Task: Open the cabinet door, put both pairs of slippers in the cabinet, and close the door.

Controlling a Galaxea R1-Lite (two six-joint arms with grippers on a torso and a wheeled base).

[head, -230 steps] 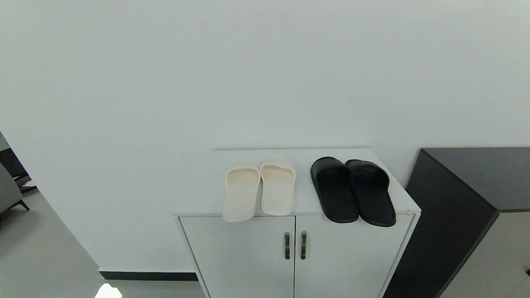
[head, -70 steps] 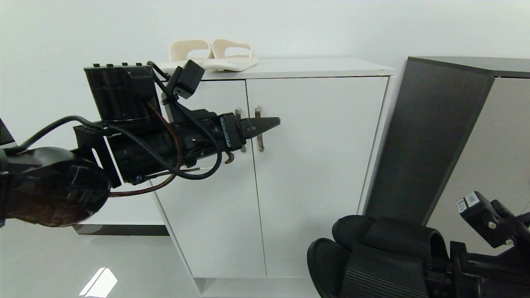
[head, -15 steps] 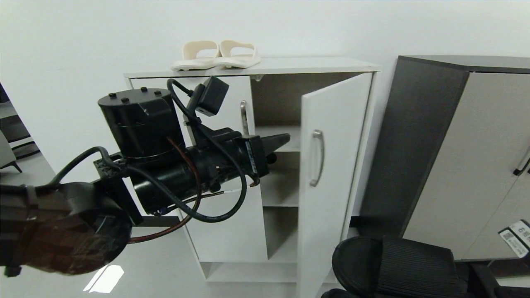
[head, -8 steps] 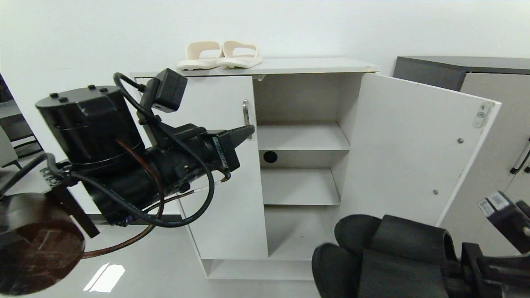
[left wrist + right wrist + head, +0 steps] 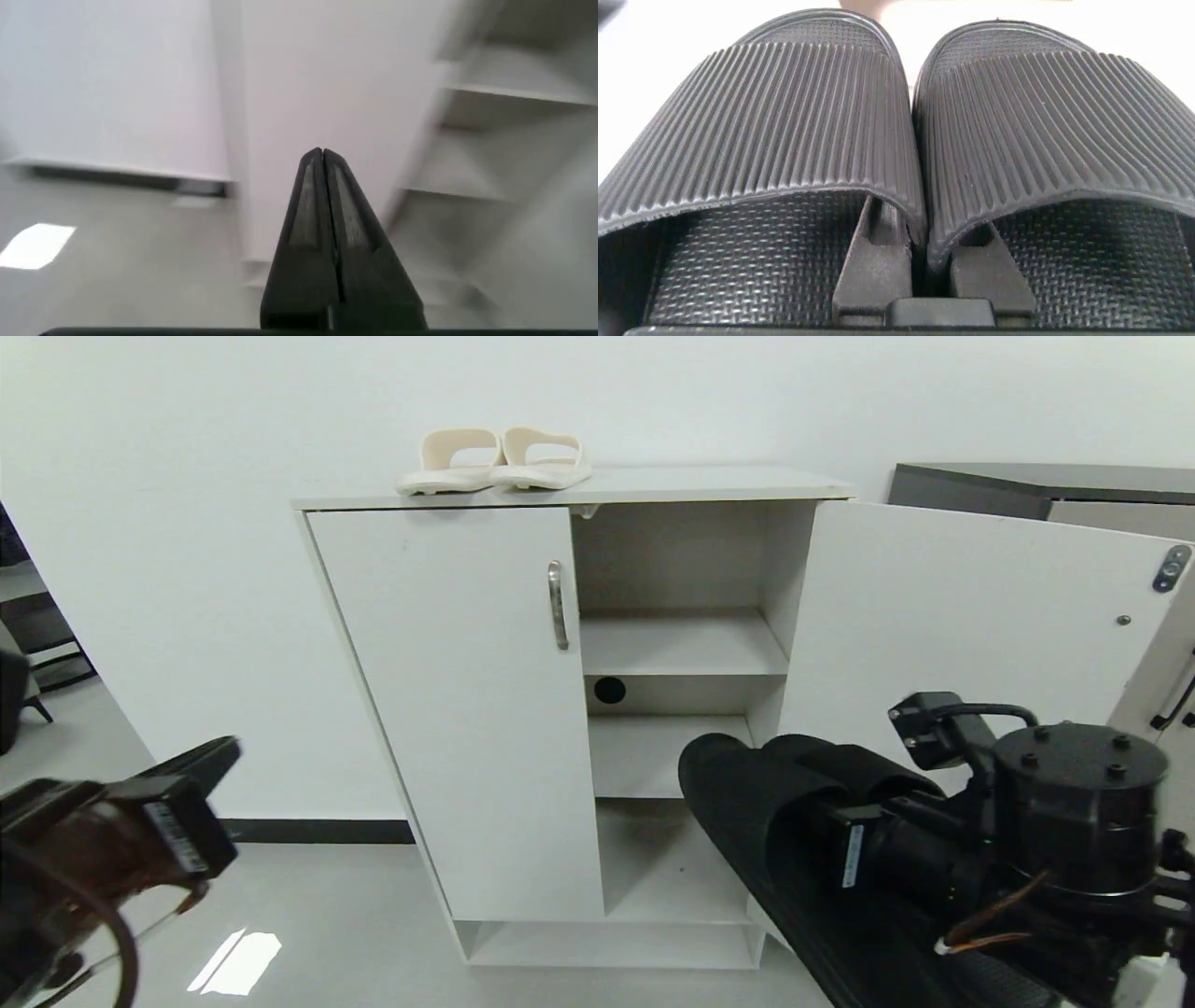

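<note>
The cabinet's [image 5: 709,483] right door [image 5: 934,616] stands wide open. Black slippers [image 5: 747,793] hang before its lower shelves [image 5: 667,756], inner edges pinched by the right gripper [image 5: 923,247]. Cream slippers [image 5: 499,462] sit at the top's front edge. Left gripper [image 5: 322,177]: fingers together, empty.

No legible text, numbers or signs. White sticker on left arm [image 5: 174,836] and white sticker on right arm [image 5: 851,857] both carry dark print, but it's too small to read. Nothing else marked.
</note>
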